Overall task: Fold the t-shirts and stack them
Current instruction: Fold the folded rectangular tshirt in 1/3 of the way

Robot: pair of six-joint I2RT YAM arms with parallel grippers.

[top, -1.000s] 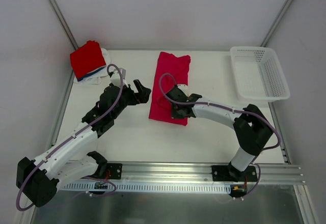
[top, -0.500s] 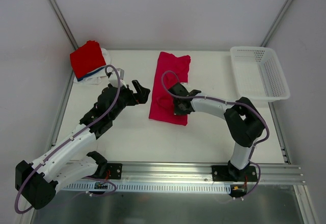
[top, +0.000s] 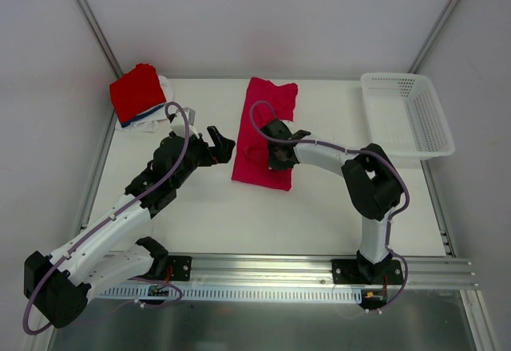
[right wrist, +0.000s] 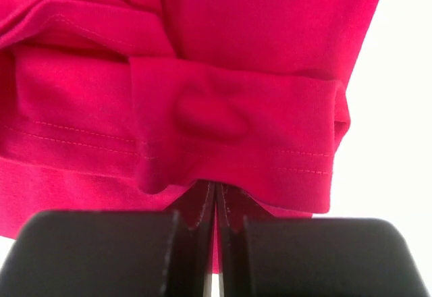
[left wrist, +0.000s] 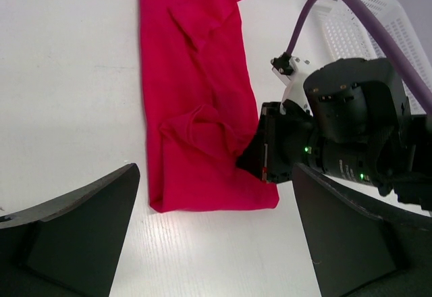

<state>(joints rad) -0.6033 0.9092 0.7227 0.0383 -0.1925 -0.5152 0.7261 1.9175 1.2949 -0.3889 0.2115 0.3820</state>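
red-topped folded cloth t-shirt stack (top: 136,92) done far left; crimson-pink cloth t-shirt (top: 267,108) half-folded, right jaws clamped on its hem, left jaws apart.

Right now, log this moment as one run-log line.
left gripper: open, empty | right gripper: shut on crimson-pink t-shirt, right edge | folded t-shirt stack: far-left corner, bright red on top

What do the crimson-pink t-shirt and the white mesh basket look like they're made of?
The crimson-pink short-sleeved t-shirt looks like soft matte knit fabric, probably cotton: it creases and shows stitched hems. The white rectangular mesh basket looks like rigid moulded plastic, judging by its regular perforated walls.
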